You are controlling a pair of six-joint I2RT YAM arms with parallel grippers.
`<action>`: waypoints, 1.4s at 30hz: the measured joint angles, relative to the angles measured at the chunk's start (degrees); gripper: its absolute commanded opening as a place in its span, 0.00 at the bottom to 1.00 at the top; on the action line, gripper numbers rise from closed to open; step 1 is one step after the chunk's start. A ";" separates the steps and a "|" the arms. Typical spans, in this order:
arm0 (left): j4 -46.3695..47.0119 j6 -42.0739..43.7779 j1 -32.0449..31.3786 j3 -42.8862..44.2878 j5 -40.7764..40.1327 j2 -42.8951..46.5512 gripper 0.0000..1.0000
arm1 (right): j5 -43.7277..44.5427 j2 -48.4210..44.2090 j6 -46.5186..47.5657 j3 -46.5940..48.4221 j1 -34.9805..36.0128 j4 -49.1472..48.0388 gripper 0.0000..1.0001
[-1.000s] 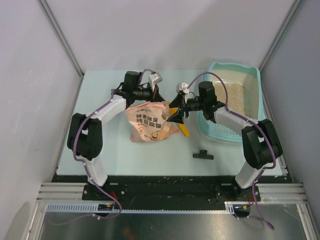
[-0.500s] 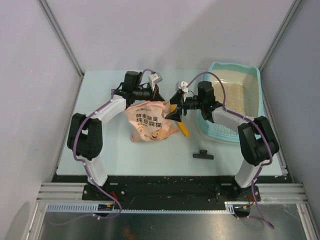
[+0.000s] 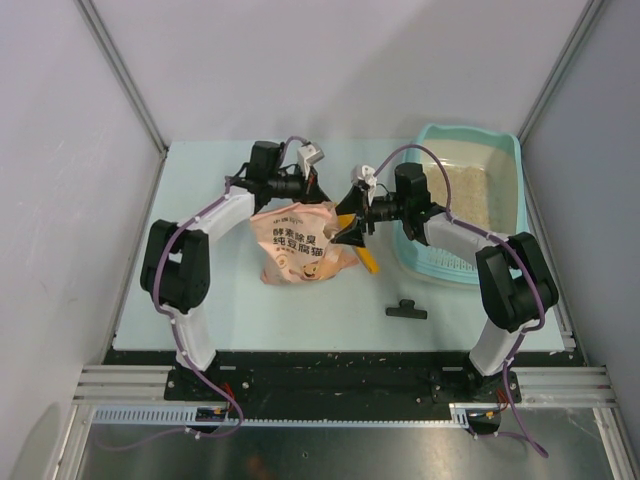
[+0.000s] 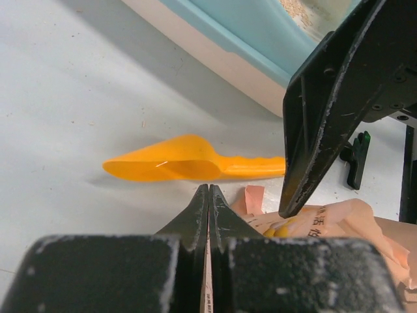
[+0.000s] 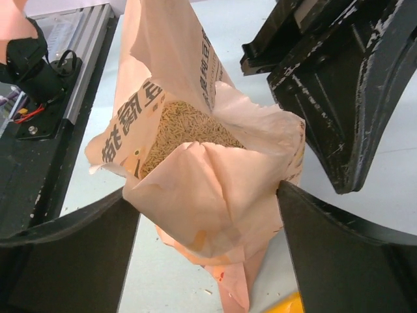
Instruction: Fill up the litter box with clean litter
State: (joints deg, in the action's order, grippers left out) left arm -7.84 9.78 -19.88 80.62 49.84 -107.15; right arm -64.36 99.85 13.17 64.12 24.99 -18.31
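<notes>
The light-teal litter box stands at the back right, with pale clean litter spread in it. A pink-orange printed bag stands mid-table. My left gripper is shut and empty beside the bag's top. My right gripper is open wide, its fingers straddling the bag's open mouth and touching its sides. Tan litter pellets show inside the bag.
An orange scoop lies on the table between the bag and the litter box wall. A small black clip lies nearer the front. Grey walls enclose the table on three sides.
The right gripper has edged a little left toward the bag's mouth and its arm has shifted. The left gripper stays shut and empty beside the bag.
</notes>
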 measured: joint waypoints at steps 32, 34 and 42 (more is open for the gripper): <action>0.00 -2.32 0.96 2.12 2.86 -2.27 0.00 | -4.15 3.74 -8.79 0.20 -0.11 -10.10 0.65; -0.04 -2.32 1.18 2.12 2.80 -2.38 0.00 | -4.68 3.74 -8.61 0.20 -0.63 -9.57 0.57; -0.96 -2.10 4.04 2.12 1.29 -2.40 0.04 | -6.34 3.74 -7.34 0.20 -1.97 -7.69 0.36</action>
State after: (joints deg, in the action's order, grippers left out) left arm -8.80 7.68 -15.84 82.74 51.13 -109.56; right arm -70.70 103.59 5.82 64.31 23.03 -26.00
